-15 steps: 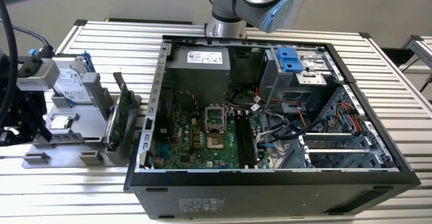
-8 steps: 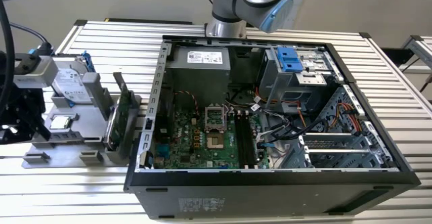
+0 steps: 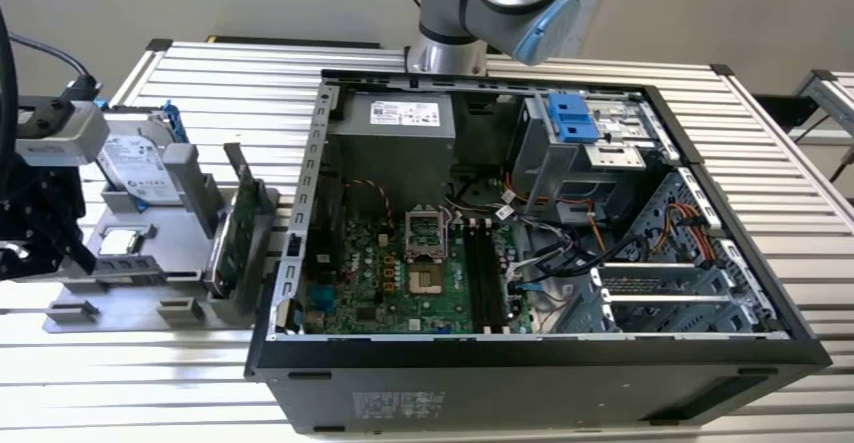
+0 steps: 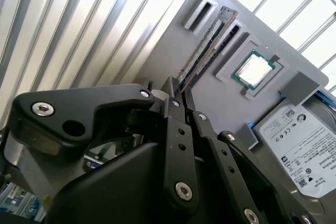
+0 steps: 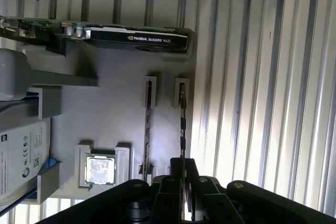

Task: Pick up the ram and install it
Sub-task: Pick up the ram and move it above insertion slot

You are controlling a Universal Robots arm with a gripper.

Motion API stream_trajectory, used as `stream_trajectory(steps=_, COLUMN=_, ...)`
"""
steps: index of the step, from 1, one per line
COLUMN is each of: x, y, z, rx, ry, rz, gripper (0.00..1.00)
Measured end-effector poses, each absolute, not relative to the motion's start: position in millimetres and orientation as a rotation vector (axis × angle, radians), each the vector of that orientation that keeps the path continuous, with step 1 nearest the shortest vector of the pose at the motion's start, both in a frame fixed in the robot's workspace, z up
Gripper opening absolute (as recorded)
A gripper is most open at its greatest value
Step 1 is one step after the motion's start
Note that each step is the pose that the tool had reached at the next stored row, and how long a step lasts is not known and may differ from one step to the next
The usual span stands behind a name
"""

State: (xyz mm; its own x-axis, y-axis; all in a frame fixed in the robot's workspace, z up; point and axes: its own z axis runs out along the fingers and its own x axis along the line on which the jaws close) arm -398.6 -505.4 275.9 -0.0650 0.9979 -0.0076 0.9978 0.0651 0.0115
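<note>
Dark greenish, long and thin, the ram stick (image 5: 182, 124) is held on edge above the slotted holders of a grey fixture plate (image 5: 115, 103), along the plate's border. A second, similar stick (image 5: 148, 129) stands parallel just beside it. The black gripper (image 5: 182, 165) holds the first stick's near end, which in both wrist views runs in between the two fingertips. The jaws stand close together with only a narrow gap, and they pinch the board. The same plate carries a square silver processor chip (image 5: 100, 170) in a framed recess, a silver hard drive (image 5: 18, 156) with a blue bracket, and a larger green graphics card (image 5: 136, 39) held on edge at the end away from the gripper. In the exterior view the plate sits on the ribbed aluminium bench (image 3: 200, 63) at the exterior view's left, beside an open black computer case (image 3: 534, 353) with its green motherboard (image 3: 387, 273) exposed.
</note>
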Motion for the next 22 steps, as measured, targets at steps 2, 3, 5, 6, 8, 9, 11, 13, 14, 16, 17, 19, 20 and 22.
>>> stream_trajectory(steps=2, x=-398.8, y=-505.4, z=277.6, rx=2.139, ry=2.282, rz=0.005, gripper=0.00)
stream_trajectory(steps=3, x=-398.8, y=-505.4, z=278.5, rx=2.140, ry=2.282, rz=0.005, gripper=0.00)
stream_trajectory(steps=5, x=-398.9, y=-505.4, z=280.0, rx=2.140, ry=2.281, rz=0.005, gripper=0.00)
stream_trajectory(steps=6, x=-398.9, y=-505.4, z=280.9, rx=2.140, ry=2.281, rz=0.005, gripper=0.00)
stream_trajectory(steps=8, x=-399.0, y=-505.4, z=282.5, rx=2.141, ry=2.281, rz=0.005, gripper=0.00)
stream_trajectory(steps=9, x=-399.0, y=-505.4, z=283.3, rx=2.141, ry=2.281, rz=0.005, gripper=0.00)
stream_trajectory(steps=11, x=-399.0, y=-505.4, z=284.9, rx=2.141, ry=2.280, rz=0.005, gripper=0.00)
stream_trajectory(steps=13, x=-399.0, y=-505.4, z=286.7, rx=2.142, ry=2.280, rz=0.005, gripper=0.00)
stream_trajectory(steps=14, x=-399.0, y=-505.4, z=287.6, rx=2.142, ry=2.280, rz=0.005, gripper=0.00)
stream_trajectory(steps=16, x=-399.0, y=-505.4, z=289.5, rx=2.142, ry=2.280, rz=0.005, gripper=0.00)
stream_trajectory(steps=17, x=-399.0, y=-505.4, z=290.4, rx=2.142, ry=2.280, rz=0.005, gripper=0.00)
stream_trajectory(steps=19, x=-399.0, y=-505.4, z=292.2, rx=2.142, ry=2.280, rz=0.005, gripper=0.00)
stream_trajectory(steps=20, x=-399.0, y=-505.4, z=293.2, rx=2.142, ry=2.280, rz=0.005, gripper=0.00)
stream_trajectory(steps=22, x=-399.0, y=-505.4, z=295.0, rx=2.142, ry=2.279, rz=0.005, gripper=0.00)
